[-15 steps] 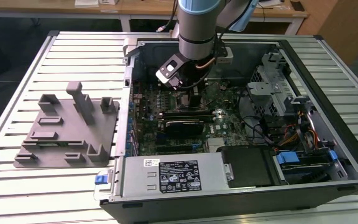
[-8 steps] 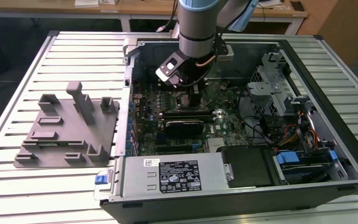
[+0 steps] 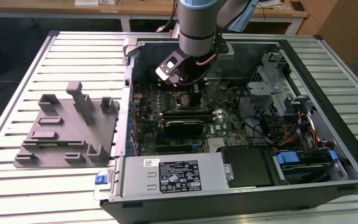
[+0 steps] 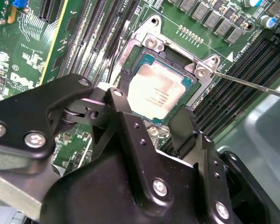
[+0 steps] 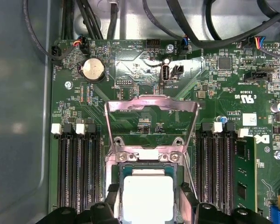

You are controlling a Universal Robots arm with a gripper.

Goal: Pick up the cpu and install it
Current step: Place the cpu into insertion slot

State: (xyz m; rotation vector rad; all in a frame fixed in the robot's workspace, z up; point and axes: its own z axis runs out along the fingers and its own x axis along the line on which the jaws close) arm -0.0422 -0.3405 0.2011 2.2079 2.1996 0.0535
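One cpu (image 5: 148, 198) is recorded seated in the socket (image 5: 146, 155); fingers (image 5: 187, 205) of the gripper (image 5: 149, 207) are held apart at the socket's opposite sides, the cpu lying directly between them.

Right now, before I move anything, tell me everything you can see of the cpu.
The cpu is a flat square chip with a pale silvery metal top, faint print and a thin green rim. It lies flat in the socket on the green board, with the hinged metal cover flipped up away from it. The claw hangs close over it; I cannot tell if they touch.
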